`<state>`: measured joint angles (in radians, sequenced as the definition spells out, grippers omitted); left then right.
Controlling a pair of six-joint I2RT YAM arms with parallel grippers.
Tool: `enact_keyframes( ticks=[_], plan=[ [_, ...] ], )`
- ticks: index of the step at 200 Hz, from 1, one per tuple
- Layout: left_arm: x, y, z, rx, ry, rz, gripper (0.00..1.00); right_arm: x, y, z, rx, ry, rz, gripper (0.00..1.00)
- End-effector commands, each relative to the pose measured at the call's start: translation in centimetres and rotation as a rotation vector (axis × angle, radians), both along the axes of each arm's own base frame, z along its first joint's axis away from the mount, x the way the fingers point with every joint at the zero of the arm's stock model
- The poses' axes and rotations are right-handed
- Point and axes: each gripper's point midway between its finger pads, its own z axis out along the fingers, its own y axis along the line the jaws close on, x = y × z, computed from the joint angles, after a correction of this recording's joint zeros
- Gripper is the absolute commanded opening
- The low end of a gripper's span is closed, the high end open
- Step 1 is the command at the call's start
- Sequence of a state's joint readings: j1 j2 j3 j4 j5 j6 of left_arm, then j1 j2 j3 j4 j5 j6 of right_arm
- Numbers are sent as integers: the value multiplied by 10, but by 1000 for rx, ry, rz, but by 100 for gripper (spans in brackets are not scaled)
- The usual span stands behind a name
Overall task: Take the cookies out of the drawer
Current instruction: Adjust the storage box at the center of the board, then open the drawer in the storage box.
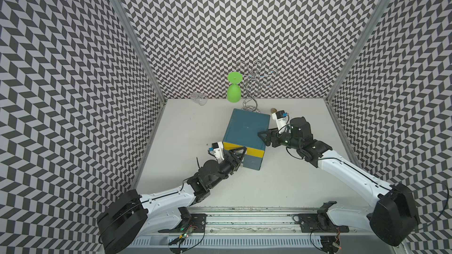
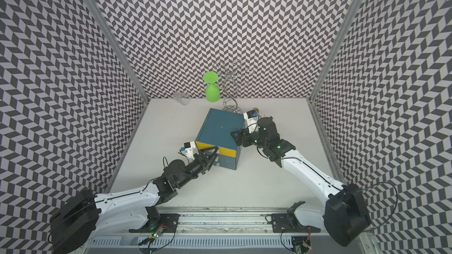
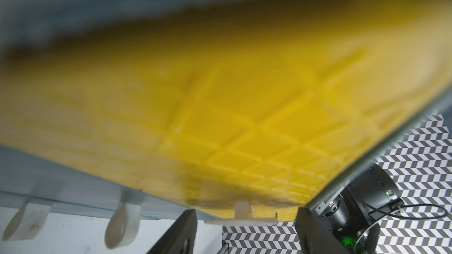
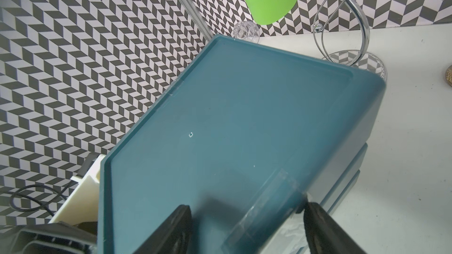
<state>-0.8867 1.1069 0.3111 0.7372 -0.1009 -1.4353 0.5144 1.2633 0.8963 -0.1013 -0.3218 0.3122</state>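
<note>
Top view, frame centre: teal plastic drawer cabinet [image 1: 247, 128] on white desk [image 1: 195, 123]; yellow top drawer [image 1: 254, 153] appears closed.
Left wrist view: left tool [image 3: 245, 228] spread around the drawer's white handle [image 3: 242, 221].
Right wrist view: right tool [image 4: 247, 216] spread over the cabinet's top corner.
The cookies are not visible, presumably inside; none removed.

The drawer unit [image 1: 247, 128] stands about in the middle of the tabletop [image 1: 190, 130], a little turned, with its drawers facing the front. Behind it, close to the back wall, is the wire stand [image 1: 250, 107]. The goblet [image 1: 233, 94] is at the left side of the stand, foot up. Further left along the back wall lies the tumbler [image 1: 199, 98]. The left pincer [image 1: 241, 153] is before the top drawer [image 1: 255, 152], and the handle [image 3: 241, 221] is between its fingers [image 3: 181, 230], apart from both. The right pincer [image 1: 263, 138] is over the right top edge of the unit.
</note>
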Motion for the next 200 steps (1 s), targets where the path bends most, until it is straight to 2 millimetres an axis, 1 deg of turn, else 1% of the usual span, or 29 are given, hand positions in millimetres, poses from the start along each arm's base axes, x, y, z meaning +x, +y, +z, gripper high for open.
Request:
enact_keyframes(
  ticks=[1,28,49,67,74,129,164,200],
  plan=[
    [8,3,6,-12,-12,39,64,-17,3,-27,-45,67,52,73],
    [10,9,7,-2,-19,68,61,-19,3,-27,-44,67,58,69],
    [11,11,13,5,-34,82,54,-20,4,-27,-42,67,63,66],
    [13,11,17,18,-45,86,51,-20,4,-27,-40,67,65,65],
    [13,12,18,21,-50,89,50,-21,4,-26,-38,66,67,64],
    [11,12,20,23,-67,82,41,-22,3,-24,-29,63,63,63],
    [5,15,22,28,-78,73,40,-18,4,-19,-24,58,50,63],
    [-8,15,21,35,-81,55,40,-10,3,-23,-44,72,18,63]
  ],
)
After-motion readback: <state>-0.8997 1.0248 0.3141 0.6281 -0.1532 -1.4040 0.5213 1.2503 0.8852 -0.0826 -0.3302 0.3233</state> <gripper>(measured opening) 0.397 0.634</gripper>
